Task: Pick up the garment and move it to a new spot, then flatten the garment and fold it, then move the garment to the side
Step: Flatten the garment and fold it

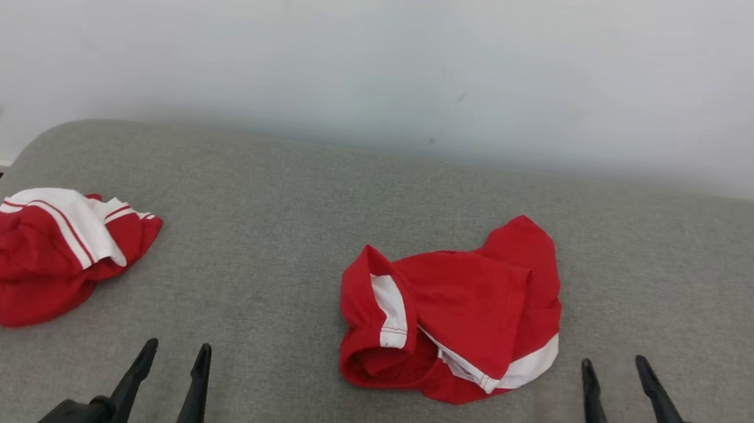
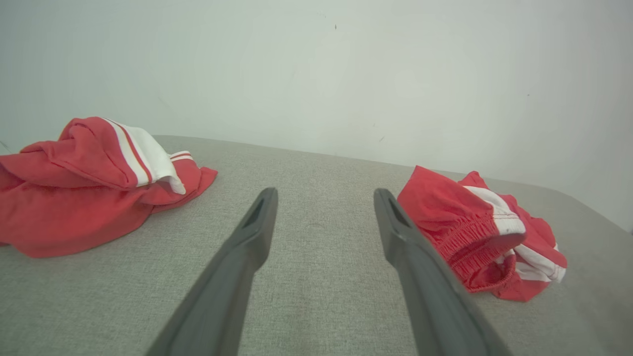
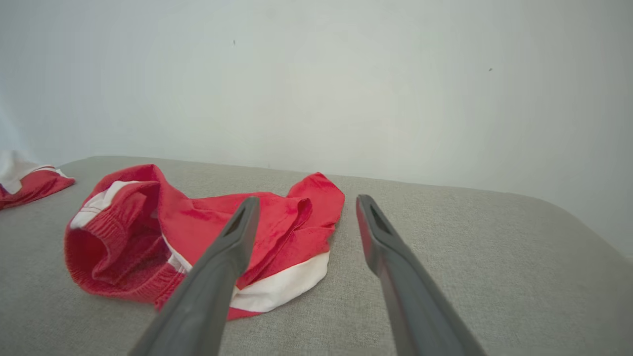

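Bright, soft, even light fills all three views. A faint grey shadow band runs where the pale wall [image 1: 394, 45] meets the grey padded surface [image 1: 275, 250]. The red garment [image 1: 466, 298] casts only a thin, soft shadow beneath its folds. The head view is sharp; both wrist views look paler, with wide-angle stretching towards their edges.

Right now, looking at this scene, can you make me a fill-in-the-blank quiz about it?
The left garment and the centre garment lie on a ____ padded surface.
Both are red with ____ bands.
The left end effector and right end effector stand ____, gripping nothing.
Missing words: grey; white; open.
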### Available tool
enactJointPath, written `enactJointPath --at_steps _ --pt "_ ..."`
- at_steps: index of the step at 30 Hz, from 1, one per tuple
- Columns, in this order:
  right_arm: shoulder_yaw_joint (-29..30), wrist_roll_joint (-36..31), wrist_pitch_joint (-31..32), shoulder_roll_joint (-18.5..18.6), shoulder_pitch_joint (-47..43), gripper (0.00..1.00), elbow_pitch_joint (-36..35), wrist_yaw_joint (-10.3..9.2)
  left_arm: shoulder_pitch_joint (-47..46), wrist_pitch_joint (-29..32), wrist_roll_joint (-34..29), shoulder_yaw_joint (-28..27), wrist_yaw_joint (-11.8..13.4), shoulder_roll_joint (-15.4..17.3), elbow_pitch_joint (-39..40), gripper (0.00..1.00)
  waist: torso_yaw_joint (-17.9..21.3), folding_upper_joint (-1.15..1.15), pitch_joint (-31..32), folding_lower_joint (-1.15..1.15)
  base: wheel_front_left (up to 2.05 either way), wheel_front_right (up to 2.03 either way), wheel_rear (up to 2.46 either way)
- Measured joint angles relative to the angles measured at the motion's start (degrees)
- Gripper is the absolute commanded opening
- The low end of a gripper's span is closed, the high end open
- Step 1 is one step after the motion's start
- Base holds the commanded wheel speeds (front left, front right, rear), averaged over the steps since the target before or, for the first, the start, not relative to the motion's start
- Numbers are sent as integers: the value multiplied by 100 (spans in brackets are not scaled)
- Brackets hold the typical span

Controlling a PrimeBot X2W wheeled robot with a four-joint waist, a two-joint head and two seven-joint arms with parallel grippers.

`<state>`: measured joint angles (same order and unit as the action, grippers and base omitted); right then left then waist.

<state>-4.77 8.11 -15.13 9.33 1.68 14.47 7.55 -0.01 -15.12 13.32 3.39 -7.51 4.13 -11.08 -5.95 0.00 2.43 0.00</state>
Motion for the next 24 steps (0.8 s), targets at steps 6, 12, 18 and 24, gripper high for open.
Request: enactJointPath --at_steps 6,12,18,24 --pt "488 -81 0 -186 -519 100 -639 0 54 1 -167 -112 0 29 52 100 172 0 52 0 0 0 0" --pt "565 -140 0 -302 -762 100 -828 0 101 0 -307 -203 0 44 80 100 249 0 16 0 0 0 0" --pt "527 -159 0 -368 -738 100 -828 0 103 1 -361 92 1 79 122 100 321 0 -21 0 0 0 0" --pt "458 -157 0 -392 -613 100 -782 0 -77 0 -250 1241 0 70 22 100 477 0 -80 0 0 0 0"
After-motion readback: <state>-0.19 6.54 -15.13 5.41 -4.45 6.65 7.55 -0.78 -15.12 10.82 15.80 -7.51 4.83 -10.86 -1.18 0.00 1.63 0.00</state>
